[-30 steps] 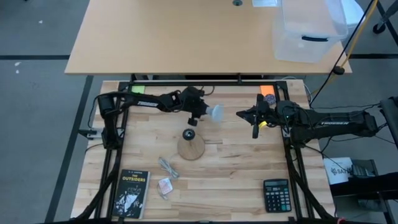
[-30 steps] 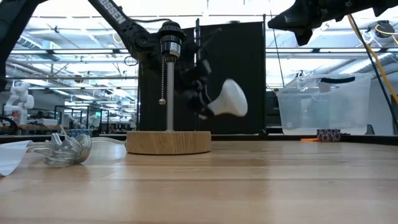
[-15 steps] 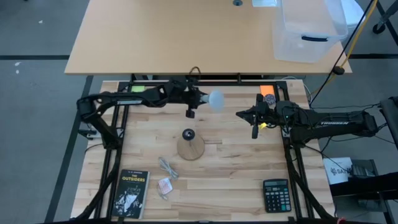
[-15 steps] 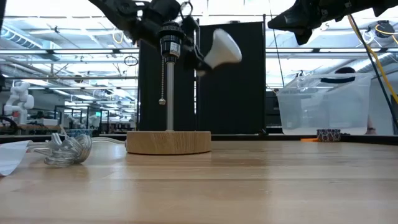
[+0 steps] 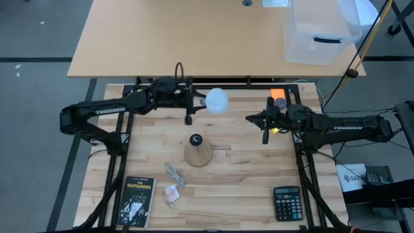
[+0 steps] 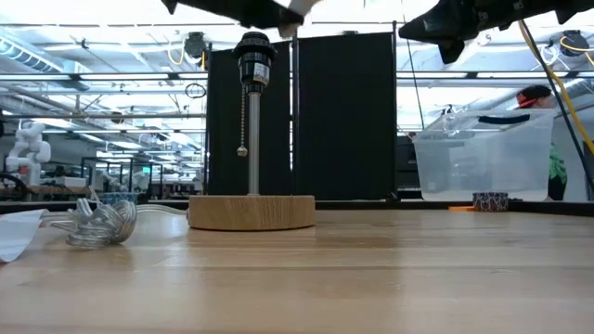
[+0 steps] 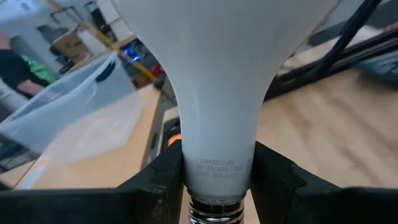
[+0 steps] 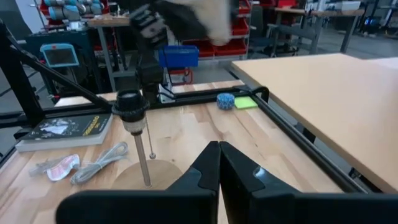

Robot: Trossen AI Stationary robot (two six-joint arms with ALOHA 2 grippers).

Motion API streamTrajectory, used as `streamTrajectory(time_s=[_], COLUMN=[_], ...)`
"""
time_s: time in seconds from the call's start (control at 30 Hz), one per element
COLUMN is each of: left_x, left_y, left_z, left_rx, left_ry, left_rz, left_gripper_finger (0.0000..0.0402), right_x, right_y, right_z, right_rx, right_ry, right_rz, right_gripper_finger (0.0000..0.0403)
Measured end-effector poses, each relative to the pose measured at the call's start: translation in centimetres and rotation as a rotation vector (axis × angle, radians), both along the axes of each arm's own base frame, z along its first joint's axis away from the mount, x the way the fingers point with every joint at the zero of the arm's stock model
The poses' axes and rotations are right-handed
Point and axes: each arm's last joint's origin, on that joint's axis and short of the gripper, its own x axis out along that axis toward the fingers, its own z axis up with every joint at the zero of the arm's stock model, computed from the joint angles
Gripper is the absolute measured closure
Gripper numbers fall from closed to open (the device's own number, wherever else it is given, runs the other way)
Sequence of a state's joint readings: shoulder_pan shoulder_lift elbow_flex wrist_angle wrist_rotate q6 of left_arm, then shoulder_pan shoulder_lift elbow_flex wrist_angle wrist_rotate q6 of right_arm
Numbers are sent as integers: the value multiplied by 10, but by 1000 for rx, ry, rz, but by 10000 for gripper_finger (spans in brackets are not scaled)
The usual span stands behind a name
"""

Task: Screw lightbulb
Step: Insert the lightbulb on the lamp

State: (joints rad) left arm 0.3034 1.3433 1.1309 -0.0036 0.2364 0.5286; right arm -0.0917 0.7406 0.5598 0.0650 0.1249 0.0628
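Note:
The white lightbulb (image 5: pixel 215 100) is in my left gripper (image 5: pixel 198 101), high above the table's far middle, beyond the stand. In the left wrist view the bulb (image 7: pixel 217 68) fills the picture. In the low view only a sliver of it (image 6: pixel 299 5) shows at the top edge. The thin metal stand (image 5: pixel 196 154) rests by its round wooden base (image 6: pixel 251 211) on the table, and its black socket (image 6: pixel 253 57) points up and is empty. My right gripper (image 5: pixel 265 131) is shut and empty, hovering to the right of the stand. My left gripper pinches the bulb's narrow neck (image 7: pixel 217 165) between its two fingers (image 7: pixel 163 180), just above the metal screw base (image 7: pixel 214 211). The fingers come from the table's left. The globe points toward the table's right, and the bulb is lifted clear of everything.
A book (image 5: pixel 136 200), a clear cable bundle (image 5: pixel 173 173) and a small packet (image 5: pixel 172 193) lie near left. A calculator (image 5: pixel 287 195) lies near right. A clear plastic bin (image 5: pixel 321 32) stands on the tan table beyond. A pull chain (image 6: pixel 242 121) hangs from the socket.
My left gripper has risen with the bulb and drawn back toward the table's far and left edges. The bulb has left the top of the low view. It has tipped from globe nearly level to globe slanting up. My right gripper has kept still.

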Motion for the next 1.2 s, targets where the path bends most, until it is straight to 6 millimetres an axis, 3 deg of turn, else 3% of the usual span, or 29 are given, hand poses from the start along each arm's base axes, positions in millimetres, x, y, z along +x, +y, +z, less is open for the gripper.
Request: streamTrajectory(time_s=[0.47,0.8,0.97,1.2], left_x=[-29,-33,-33,-31], left_y=[-60,-91,-103,-117], left_z=[27,27,14,-25], left_rx=[-26,-94,-156,-223], left_ry=[-17,17,47,-36], left_rz=[-166,-147,-121,-117], left_gripper_finger=[262,262,262,262], right_x=[3,33,51,65], right_y=[0,4,10,16], right_z=[4,-8,-13,-18], right_rx=[-34,-60,-109,-139], right_ry=[-47,-31,-80,-127], right_rz=[2,41,153,214], right_gripper_finger=[403,403,403,403])
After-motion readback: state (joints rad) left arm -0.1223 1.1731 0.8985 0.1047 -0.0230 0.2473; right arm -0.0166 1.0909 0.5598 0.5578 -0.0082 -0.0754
